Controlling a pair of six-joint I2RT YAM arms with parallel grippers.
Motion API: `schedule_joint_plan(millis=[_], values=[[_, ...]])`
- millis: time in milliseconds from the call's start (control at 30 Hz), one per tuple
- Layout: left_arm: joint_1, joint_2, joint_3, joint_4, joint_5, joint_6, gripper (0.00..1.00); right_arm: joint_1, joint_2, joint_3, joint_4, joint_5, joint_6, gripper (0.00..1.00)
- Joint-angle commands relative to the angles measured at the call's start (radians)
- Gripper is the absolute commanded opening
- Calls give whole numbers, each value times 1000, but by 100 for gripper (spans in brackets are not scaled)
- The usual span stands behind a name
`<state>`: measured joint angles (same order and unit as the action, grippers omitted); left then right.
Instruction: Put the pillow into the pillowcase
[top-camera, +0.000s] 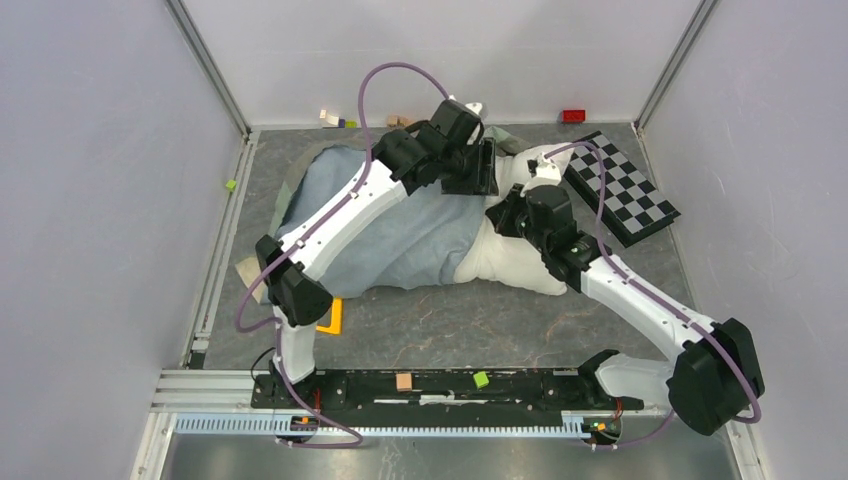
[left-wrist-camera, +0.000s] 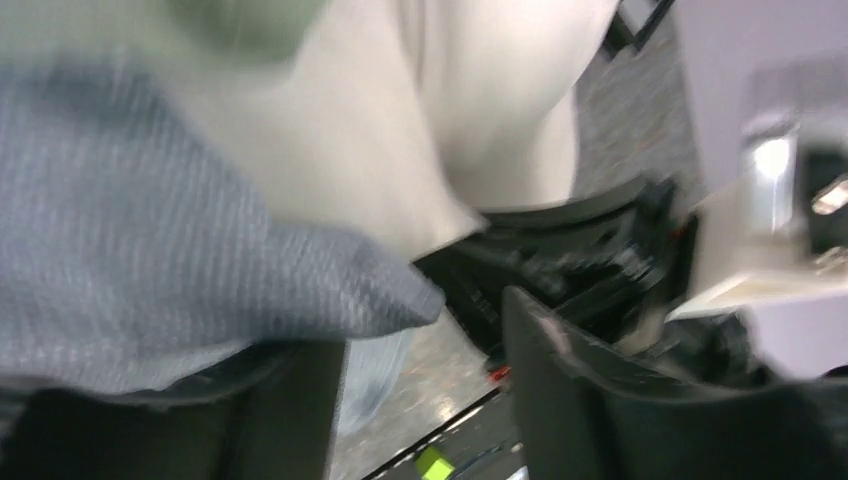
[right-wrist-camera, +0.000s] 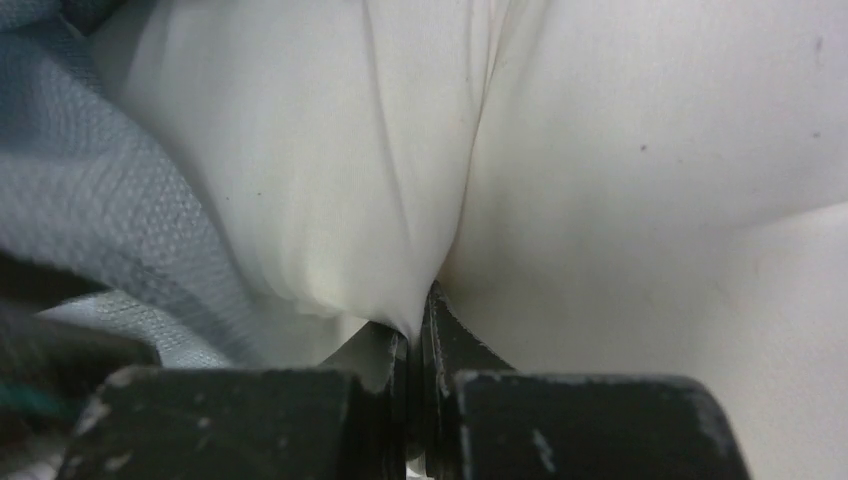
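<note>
The blue-grey pillowcase (top-camera: 400, 235) lies wrinkled across the left middle of the table. The white pillow (top-camera: 510, 268) sticks out of its right end. My left gripper (top-camera: 482, 175) hovers over the far edge of the case's mouth. In the blurred left wrist view it (left-wrist-camera: 425, 390) is open, and pillowcase cloth (left-wrist-camera: 150, 260) drapes over its left finger (left-wrist-camera: 290, 420) with nothing pinched between the jaws. My right gripper (top-camera: 497, 222) presses into the pillow. Its wrist view shows the jaws (right-wrist-camera: 415, 335) shut on a fold of the pillow's white fabric (right-wrist-camera: 330, 200), with pillowcase cloth (right-wrist-camera: 90, 210) at the left.
A black-and-white checkered board (top-camera: 622, 187) lies at the back right, beside the pillow. A red block (top-camera: 573, 116) and small blocks (top-camera: 335, 120) sit along the back wall. An orange piece (top-camera: 331, 318) lies near the left arm. Two blocks (top-camera: 404, 381) rest on the base rail.
</note>
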<state>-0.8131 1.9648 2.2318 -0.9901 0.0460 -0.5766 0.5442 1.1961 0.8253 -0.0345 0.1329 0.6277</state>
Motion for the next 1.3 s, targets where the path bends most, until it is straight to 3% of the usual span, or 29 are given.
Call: schedule_joint_plan(millis=[0,67,233,400,533,567,633,700,733,833,1000,1067,1133,1267], values=[[-53,-207,-194,80,-158,42,72,-56,13,-39,55,-23,75,0],[-74,-287,-326,95,-258,40,80,-61,14,-40,67,-24,83,0],[-117,-437,-634,175,-390,-12,84,-68,36,-18,71,-25,100,0],[-198,-422,-753,223,-490,-48,87,-70,70,15,70,-26,97,0],[-198,-349,-761,251,-668,-57,86,-79,69,23,60,-21,93,0],[-188,-335,-750,265,-679,-49,80,-81,64,25,52,-26,92,0],[-170,-316,-674,281,-638,-8,55,-82,48,34,38,-32,85,0],[-172,-290,-548,278,-592,71,13,-80,16,30,37,-42,90,0],[-172,-269,-454,263,-557,103,3,-78,-5,23,37,-47,100,0],[-190,-198,-203,194,-410,147,3,-64,-45,11,46,-39,115,0],[-219,-107,12,145,-88,78,3,-56,-20,-8,75,-23,146,0],[-221,-109,14,161,-14,51,2,-55,-7,-41,119,-42,180,0],[-207,-137,-24,162,-41,56,2,-47,3,-69,155,-43,203,0],[-65,-235,-265,202,-4,-5,2,-43,-7,-59,124,0,151,0]])
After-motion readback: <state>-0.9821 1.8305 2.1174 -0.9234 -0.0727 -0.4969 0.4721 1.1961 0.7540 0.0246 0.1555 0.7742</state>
